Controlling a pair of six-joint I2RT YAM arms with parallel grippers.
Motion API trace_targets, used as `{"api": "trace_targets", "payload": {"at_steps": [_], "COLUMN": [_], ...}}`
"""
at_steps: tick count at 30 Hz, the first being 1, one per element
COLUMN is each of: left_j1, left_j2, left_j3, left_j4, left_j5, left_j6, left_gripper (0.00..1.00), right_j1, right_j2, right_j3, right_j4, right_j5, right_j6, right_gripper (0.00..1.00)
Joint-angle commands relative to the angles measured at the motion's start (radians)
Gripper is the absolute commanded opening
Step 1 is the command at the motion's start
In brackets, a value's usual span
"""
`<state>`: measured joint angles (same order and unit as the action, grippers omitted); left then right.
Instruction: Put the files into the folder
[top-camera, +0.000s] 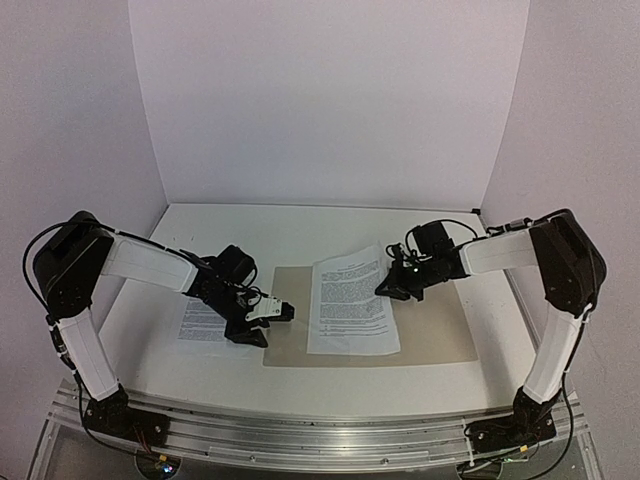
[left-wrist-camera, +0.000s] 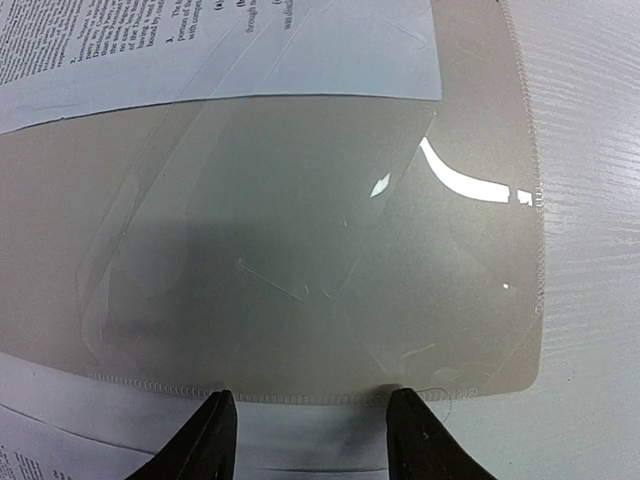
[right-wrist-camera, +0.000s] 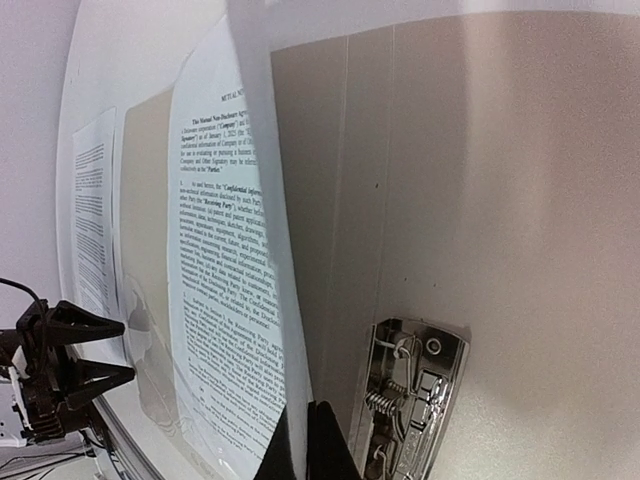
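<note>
A white table top is boxed in by plain pale panels: a back wall, a left wall and a right wall. An aluminium rail runs along its near edge. The light is soft and even.

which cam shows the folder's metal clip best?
Right wrist: the metal clip is close and sharp, spring visible, on the folder beside the held sheet. Top external: not discernible near the right gripper. Left wrist: out of frame.
</note>
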<state>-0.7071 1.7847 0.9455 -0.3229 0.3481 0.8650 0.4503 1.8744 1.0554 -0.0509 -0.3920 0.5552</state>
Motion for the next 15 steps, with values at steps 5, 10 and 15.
{"api": "trace_targets", "payload": {"at_steps": [5,10,15], "left_j1": [-0.002,-0.002,-0.002], "left_j2": [-0.006,-0.005,-0.004], "left_j3": [-0.015,-0.015,-0.015], "left_j4": [-0.013,-0.014,-0.012], "left_j5": [-0.014,-0.014,-0.013], "left_j6": [0.02,0.018,0.018], "left_gripper": [0.51,0.51,0.51], "right_j1": [0.075,0.093,0.114], "right_j2": [0.092,0.111,0.13], "right_j3": [0.09,0.092,0.105], "right_j4": [0.071,0.121,0.169], "right_j5": [-0.061,-0.064,-0.097], "right_j6": [-0.021,0.025,0.045], "right_gripper": [0.0,0.0,0.0]}}
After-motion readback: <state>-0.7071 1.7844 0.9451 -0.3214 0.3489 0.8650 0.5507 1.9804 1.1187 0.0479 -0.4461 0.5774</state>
